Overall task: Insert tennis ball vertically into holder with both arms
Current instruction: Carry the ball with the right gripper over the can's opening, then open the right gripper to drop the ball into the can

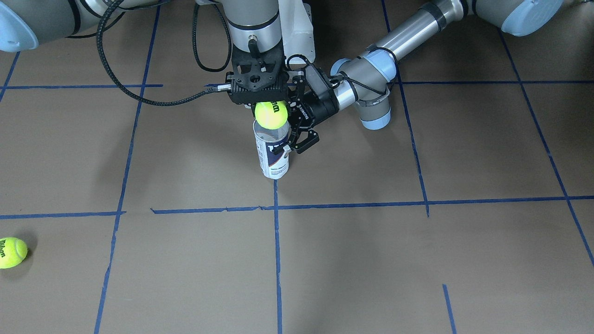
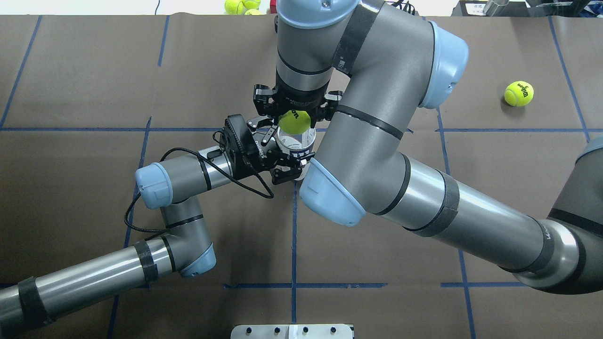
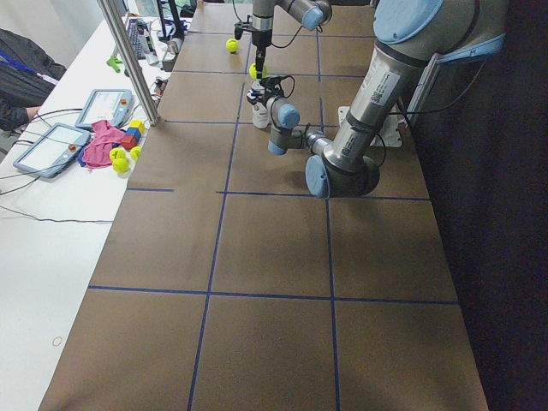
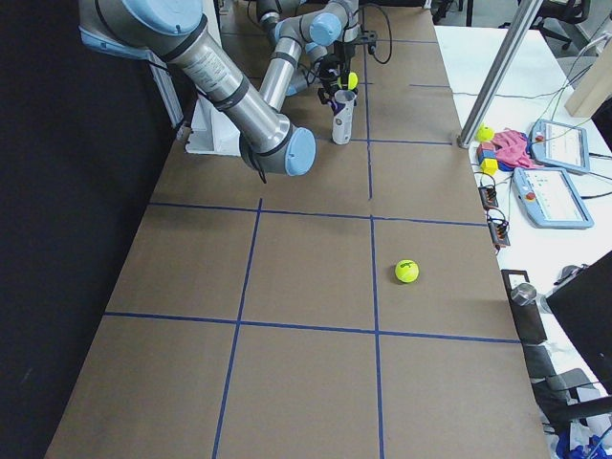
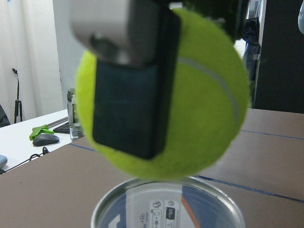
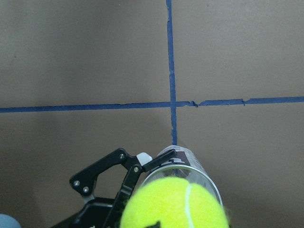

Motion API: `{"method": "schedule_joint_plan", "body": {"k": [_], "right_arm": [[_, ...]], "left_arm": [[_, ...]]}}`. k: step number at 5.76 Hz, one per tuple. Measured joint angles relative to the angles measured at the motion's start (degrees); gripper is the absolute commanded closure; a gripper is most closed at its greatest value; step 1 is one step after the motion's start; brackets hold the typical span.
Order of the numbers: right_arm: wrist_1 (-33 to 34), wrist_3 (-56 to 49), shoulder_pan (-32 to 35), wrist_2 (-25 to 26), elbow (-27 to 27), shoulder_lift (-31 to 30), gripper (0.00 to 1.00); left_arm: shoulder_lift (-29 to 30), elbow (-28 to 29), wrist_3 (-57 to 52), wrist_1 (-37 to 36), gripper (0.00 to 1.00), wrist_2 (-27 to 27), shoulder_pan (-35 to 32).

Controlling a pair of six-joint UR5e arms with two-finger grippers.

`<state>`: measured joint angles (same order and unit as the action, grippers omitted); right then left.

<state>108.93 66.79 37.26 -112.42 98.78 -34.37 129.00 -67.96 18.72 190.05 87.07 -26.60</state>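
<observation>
The holder [image 1: 274, 160], a clear can with a navy-and-white label, stands upright on the brown table. My left gripper [image 1: 288, 141] is open around its upper part from the side, as the overhead view [image 2: 287, 155] also shows. My right gripper [image 1: 270, 107] points straight down and is shut on a yellow tennis ball [image 1: 271, 116]. The ball hangs right over the can's open mouth, its underside at the metal rim [image 5: 166, 209]. In the right wrist view the ball [image 6: 175, 204] covers most of the can's mouth [image 6: 192, 159]. A right finger pad [image 5: 128, 109] presses the ball's side.
A second tennis ball [image 2: 518, 93] lies loose on the table on my right side; it also shows in the front view [image 1: 11, 253]. The white pedestal [image 1: 299, 28] stands behind the can. Tablets and small toys [image 4: 535, 153] lie on the side bench beyond the table.
</observation>
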Motion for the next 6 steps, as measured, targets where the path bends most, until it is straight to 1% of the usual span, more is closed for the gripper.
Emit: {"method": "schedule_joint_plan", "body": {"k": [1, 2, 4, 5, 6], "right_arm": [[0.0, 0.0, -0.2, 0.0, 0.0, -0.3, 0.14], [0.1, 0.0, -0.4, 0.1, 0.0, -0.7, 0.09], [0.1, 0.0, -0.8, 0.1, -0.1, -0.8, 0.08], [0.1, 0.0, -0.9, 0.1, -0.1, -0.7, 0.08], [0.0, 0.0, -0.9, 0.1, -0.2, -0.7, 0.03]], "left_arm": [[0.0, 0.0, 0.0, 0.0, 0.11, 0.0, 0.0], [0.0, -0.1, 0.0, 0.1, 0.11, 0.0, 0.0], [-0.1, -0.1, 0.0, 0.1, 0.11, 0.0, 0.0], [-0.1, -0.1, 0.0, 0.1, 0.17, 0.0, 0.0], [-0.1, -0.1, 0.0, 0.1, 0.21, 0.0, 0.0]]}}
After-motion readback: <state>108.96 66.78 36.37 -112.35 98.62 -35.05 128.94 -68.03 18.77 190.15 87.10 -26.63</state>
